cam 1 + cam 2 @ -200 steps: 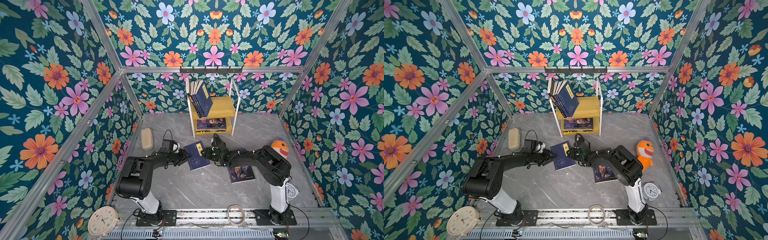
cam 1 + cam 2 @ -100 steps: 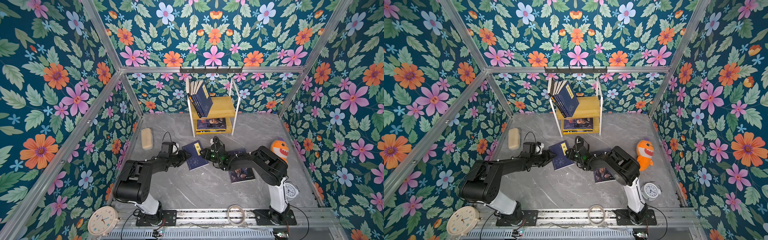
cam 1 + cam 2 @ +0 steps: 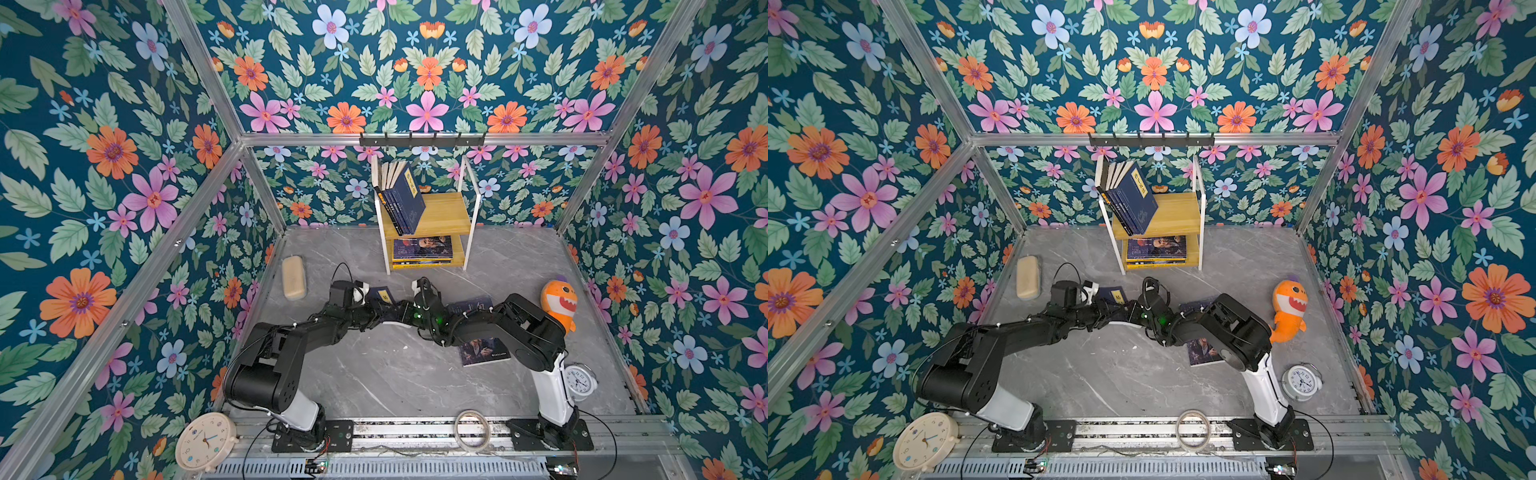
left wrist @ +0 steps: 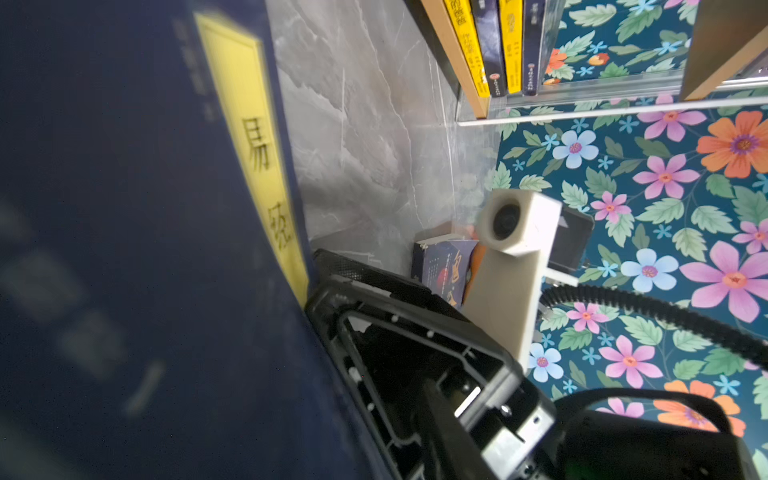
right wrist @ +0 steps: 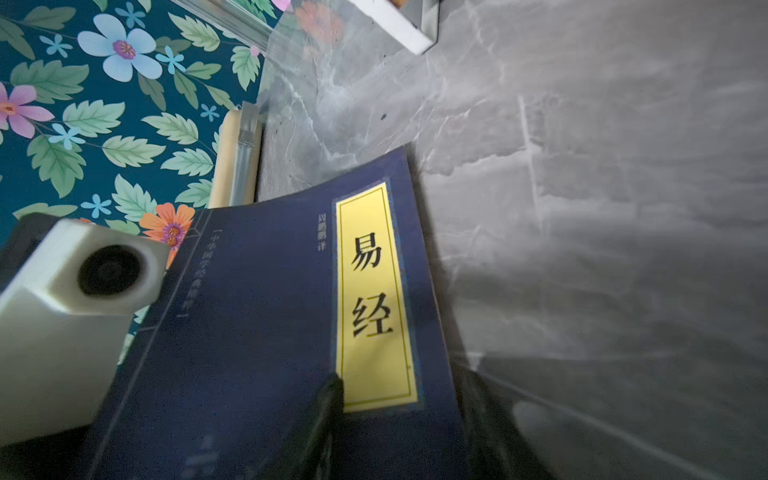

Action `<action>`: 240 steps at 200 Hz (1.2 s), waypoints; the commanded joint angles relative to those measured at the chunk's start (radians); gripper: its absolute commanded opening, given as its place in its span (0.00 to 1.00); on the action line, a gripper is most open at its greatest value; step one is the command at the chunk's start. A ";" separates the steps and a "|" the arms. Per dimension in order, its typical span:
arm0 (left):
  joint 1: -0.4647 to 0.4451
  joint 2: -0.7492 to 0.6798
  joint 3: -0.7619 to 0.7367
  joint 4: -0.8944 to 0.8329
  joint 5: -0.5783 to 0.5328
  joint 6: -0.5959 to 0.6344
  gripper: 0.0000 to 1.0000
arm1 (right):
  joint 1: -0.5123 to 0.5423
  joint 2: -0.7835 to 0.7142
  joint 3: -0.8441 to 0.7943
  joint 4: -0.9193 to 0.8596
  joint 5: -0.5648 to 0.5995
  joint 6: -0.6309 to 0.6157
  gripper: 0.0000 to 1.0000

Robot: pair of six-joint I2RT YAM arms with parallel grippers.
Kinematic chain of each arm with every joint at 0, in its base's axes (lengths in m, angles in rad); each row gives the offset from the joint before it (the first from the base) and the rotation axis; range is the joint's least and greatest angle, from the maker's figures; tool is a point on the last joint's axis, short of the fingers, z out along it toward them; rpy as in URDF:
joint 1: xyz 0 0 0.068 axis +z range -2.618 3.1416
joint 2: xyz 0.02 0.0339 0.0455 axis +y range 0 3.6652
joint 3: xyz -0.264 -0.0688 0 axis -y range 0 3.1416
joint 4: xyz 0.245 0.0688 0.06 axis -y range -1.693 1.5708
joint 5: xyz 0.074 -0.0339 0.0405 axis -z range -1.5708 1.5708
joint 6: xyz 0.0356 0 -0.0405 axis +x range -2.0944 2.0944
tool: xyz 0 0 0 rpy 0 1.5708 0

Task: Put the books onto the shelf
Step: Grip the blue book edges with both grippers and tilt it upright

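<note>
Though grip of left fingers (image 3: 376, 312) and right fingers (image 5: 328, 419) unclear, one navy book (image 5: 270, 332) between.

Two black jointed arms (image 3: 291, 338) have white base links (image 3: 552, 395), black cables (image 3: 341, 269), cream camera housings (image 4: 515, 232) and a green light (image 3: 437, 320).

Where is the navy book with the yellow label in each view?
In a top view: navy book at centre, below the shelf.
In a top view: the book, same spot.
Left wrist: close and blurred, filling about half the picture.
Right wrist: close, cover and title readable.
Shared landmark: its yellow label.
</note>
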 commanded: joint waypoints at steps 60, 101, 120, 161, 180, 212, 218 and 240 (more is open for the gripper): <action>-0.003 -0.008 0.036 -0.042 0.025 0.047 0.16 | 0.007 -0.039 -0.076 -0.187 -0.091 0.031 0.48; -0.003 -0.160 0.003 -0.112 -0.041 0.175 0.00 | -0.013 -0.219 -0.177 -0.198 -0.034 0.004 0.52; -0.003 -0.254 -0.007 -0.127 -0.049 0.253 0.00 | -0.023 -0.332 -0.229 -0.203 -0.009 -0.010 0.55; 0.000 -0.416 -0.017 -0.103 0.013 0.404 0.00 | -0.033 -0.559 -0.290 -0.190 -0.003 -0.063 0.64; 0.012 -0.469 0.008 -0.109 0.095 0.497 0.00 | -0.033 -0.640 -0.284 -0.204 -0.016 -0.125 0.72; 0.044 -0.515 0.087 -0.186 0.208 0.668 0.00 | -0.051 -0.751 -0.274 -0.161 -0.082 -0.232 0.84; 0.047 -0.522 0.103 -0.214 0.220 0.705 0.00 | -0.059 -0.764 -0.267 -0.151 -0.104 -0.250 0.85; 0.049 -0.539 0.155 -0.299 0.281 0.807 0.00 | -0.098 -0.785 -0.224 -0.118 -0.228 -0.320 0.85</action>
